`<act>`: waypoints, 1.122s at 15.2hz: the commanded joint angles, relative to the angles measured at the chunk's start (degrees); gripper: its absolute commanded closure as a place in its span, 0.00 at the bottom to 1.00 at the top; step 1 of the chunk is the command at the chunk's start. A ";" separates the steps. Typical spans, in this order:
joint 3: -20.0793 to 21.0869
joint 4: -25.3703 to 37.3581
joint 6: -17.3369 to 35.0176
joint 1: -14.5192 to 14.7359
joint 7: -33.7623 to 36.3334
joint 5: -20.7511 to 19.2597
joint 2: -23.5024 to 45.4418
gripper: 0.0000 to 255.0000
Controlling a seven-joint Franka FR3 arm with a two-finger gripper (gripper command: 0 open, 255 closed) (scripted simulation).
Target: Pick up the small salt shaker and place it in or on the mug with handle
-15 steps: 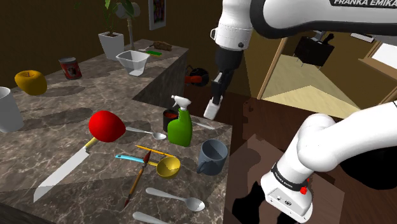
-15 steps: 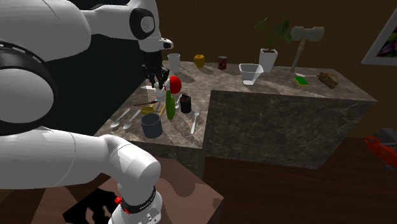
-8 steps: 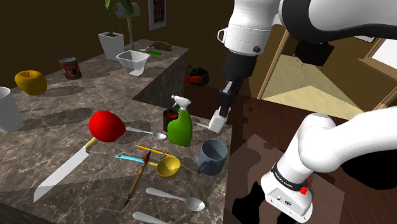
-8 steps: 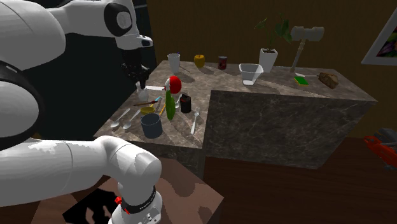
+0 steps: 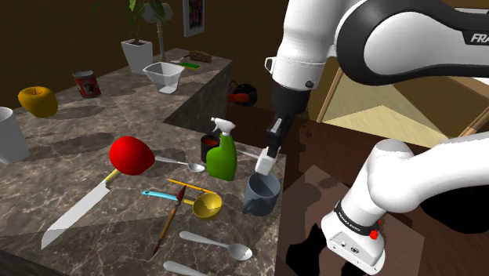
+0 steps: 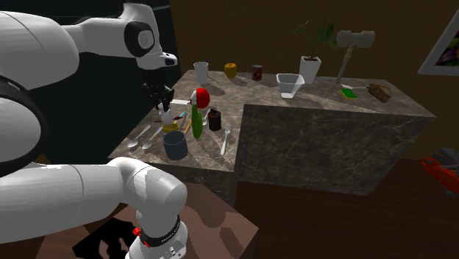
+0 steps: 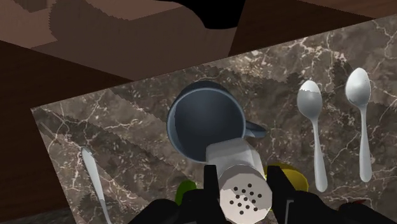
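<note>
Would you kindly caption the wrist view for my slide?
Hand clasping a white salt shaker above the grey mug on the marbled counter.

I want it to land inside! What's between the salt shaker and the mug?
Nothing: in the shoulder view the white salt shaker hangs just above the grey mug.

The mug [image 5: 262, 192] stands at the edge of the surface [image 5: 78, 141], on its side nearest the stand. Just above the mug's opening hangs the salt shaker [image 5: 266, 164], clasped in the tool [image 5: 269, 155]. To the shoulder view's left of the mug lies a small ladle [image 5: 208, 206]. The spray bottle [image 5: 222, 153] stands behind the mug and two spoons [image 5: 227, 248] lie before it.
</note>
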 commanded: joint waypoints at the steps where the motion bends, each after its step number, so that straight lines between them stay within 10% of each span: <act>1: 0.30 -1.74 1.57 0.14 -0.19 0.32 -0.18 1.00; 17: 2.52 -9.53 9.78 0.85 -0.69 2.27 0.23 1.00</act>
